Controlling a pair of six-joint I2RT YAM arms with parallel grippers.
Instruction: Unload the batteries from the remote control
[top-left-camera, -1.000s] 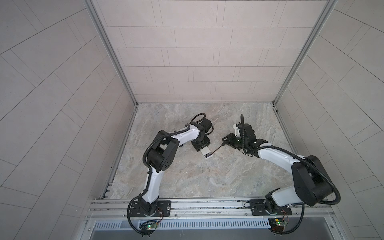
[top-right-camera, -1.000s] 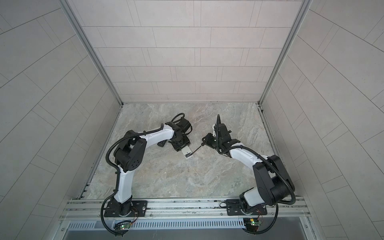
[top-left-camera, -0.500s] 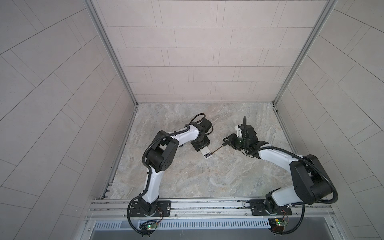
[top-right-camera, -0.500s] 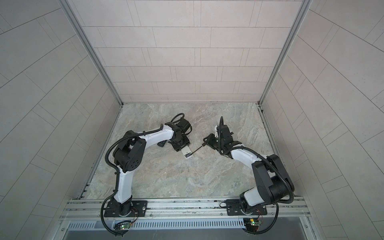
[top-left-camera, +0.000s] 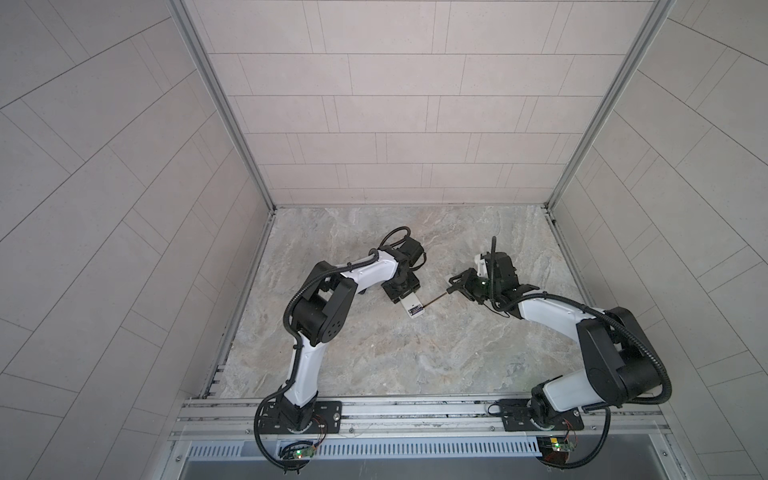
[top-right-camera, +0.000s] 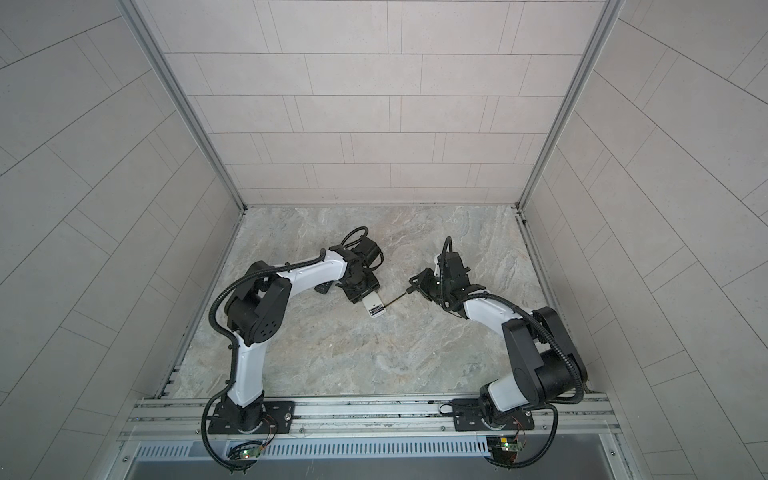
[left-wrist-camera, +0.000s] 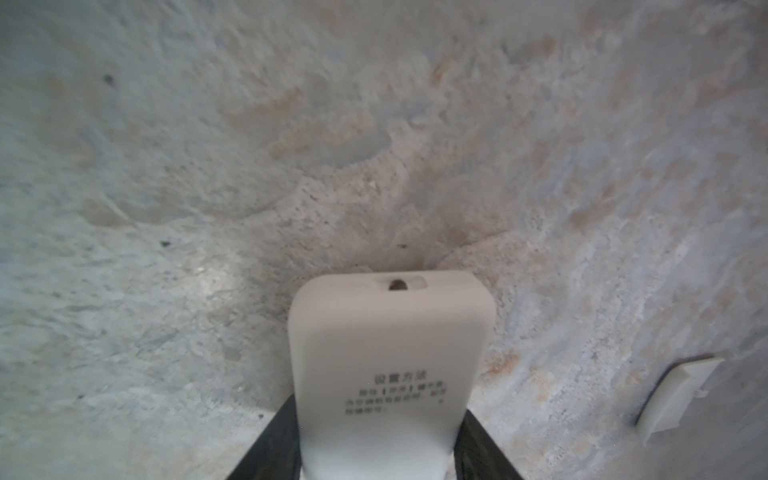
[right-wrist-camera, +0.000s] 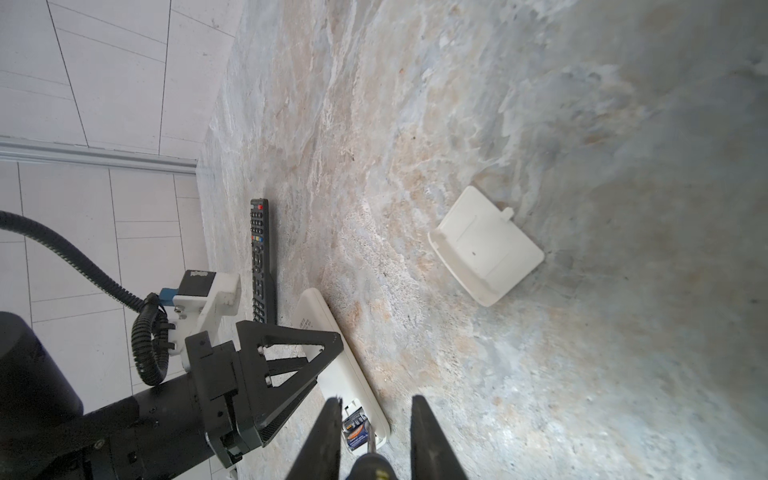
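Pale grey tiled walls (top-left-camera: 395, 104) on three sides; marbled grey-beige floor (top-left-camera: 415, 353); aluminium corner posts (top-left-camera: 220, 104).

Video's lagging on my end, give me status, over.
Left tool shut on white remote. Right tool shut on screwdriver, tip at batteries, seated in open compartment. Cover off, lying apart. Nothing in the way.

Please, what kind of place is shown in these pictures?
Probably a robot test cell, not a home: left arm and right arm bolted to an aluminium rail, tiled walls around, marble-look tabletop.
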